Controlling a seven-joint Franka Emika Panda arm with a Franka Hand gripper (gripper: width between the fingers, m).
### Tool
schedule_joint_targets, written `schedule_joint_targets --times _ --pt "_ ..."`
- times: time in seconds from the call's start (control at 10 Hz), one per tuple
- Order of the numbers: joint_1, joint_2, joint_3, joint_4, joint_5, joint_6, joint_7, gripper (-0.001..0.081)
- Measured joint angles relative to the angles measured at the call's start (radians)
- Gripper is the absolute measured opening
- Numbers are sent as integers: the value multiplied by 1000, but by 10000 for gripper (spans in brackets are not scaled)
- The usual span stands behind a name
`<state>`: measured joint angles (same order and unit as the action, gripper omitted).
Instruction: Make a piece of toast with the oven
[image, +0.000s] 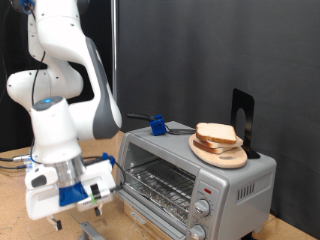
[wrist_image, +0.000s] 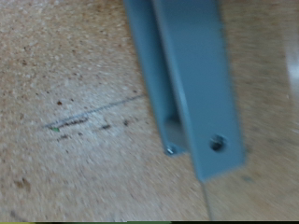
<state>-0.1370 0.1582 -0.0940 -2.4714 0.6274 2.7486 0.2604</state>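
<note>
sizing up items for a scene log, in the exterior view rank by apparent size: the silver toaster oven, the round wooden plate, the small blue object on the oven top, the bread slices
1. Silver toaster oven
2. Round wooden plate and stacked bread slices: similar footprint, unsure
3. Small blue object; it sits farther back, which may shrink it slightly

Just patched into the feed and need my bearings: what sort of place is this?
Probably a lab test bench, not a kitchen. A silver toaster oven sits on a bare particle-board table before black curtains, with bread slices on a wooden plate atop it. The gripper hangs low beside the oven.
</note>
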Motion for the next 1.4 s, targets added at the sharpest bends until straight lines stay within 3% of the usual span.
schedule_joint_targets --times 0.1,0.3,0.5,0.7,1.1,1.3,1.4 --pt "-9 -40 3 -15 24 -37 -22 808" --pt "-9 -34 4 -13 37 -48 -46 808" --pt "-17 -92 0 -9 117 -188 -179 808" --pt "-27 -179 -9 -16 137 -307 -235 808" --pt "-34 -334 -28 -24 137 -443 -222 808" --pt "-38 -407 -31 -42 131 -473 -168 808" --pt "-38 -403 -30 -42 131 -472 -172 808"
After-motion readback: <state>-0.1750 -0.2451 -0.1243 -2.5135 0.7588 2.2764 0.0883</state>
